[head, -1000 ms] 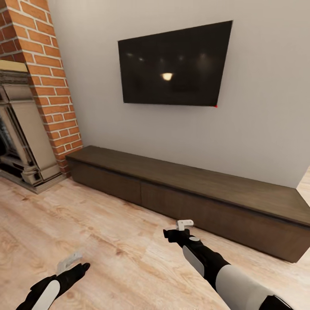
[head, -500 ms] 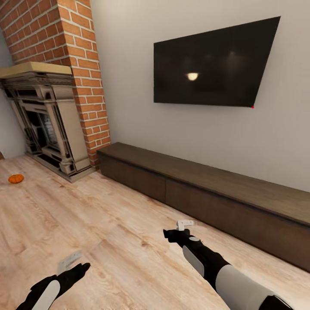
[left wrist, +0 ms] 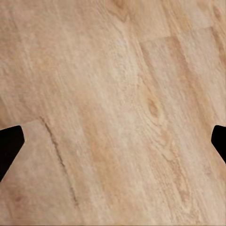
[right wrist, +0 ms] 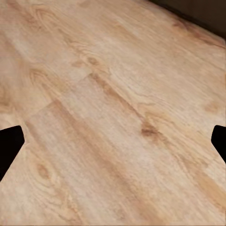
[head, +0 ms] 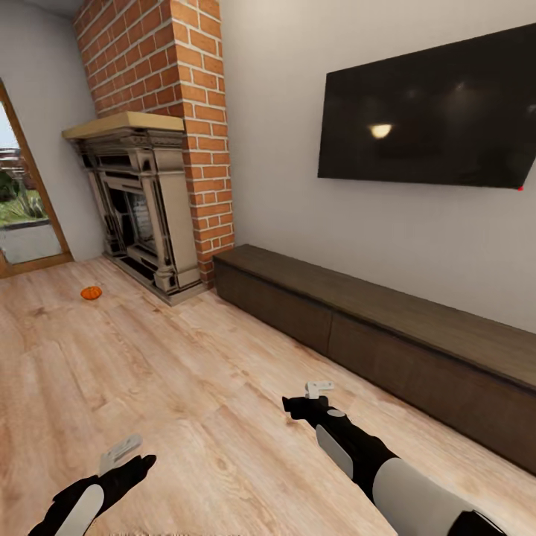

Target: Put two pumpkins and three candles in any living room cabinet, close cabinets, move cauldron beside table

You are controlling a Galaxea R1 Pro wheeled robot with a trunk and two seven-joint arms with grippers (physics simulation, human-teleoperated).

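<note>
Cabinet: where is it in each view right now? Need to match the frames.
Head view: the cabinet runs low along the wall under the TV, right of the fireplace, fronts closed.
Right wrist view: a dark strip beyond the floor, likely the cabinet's base.
Left wrist view: pale planks under the gripper.
Shared landmark: the pale wood floor, present in all three views.

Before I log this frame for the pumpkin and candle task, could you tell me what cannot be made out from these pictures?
- Pumpkin, head view: too small and far to show its stem or ribs.
- Cabinet, head view: its far end is cut off by the picture's edge.
- Left gripper and right gripper: in both wrist views the frame edges cut the fingers to dark tips over bare floor.
</note>
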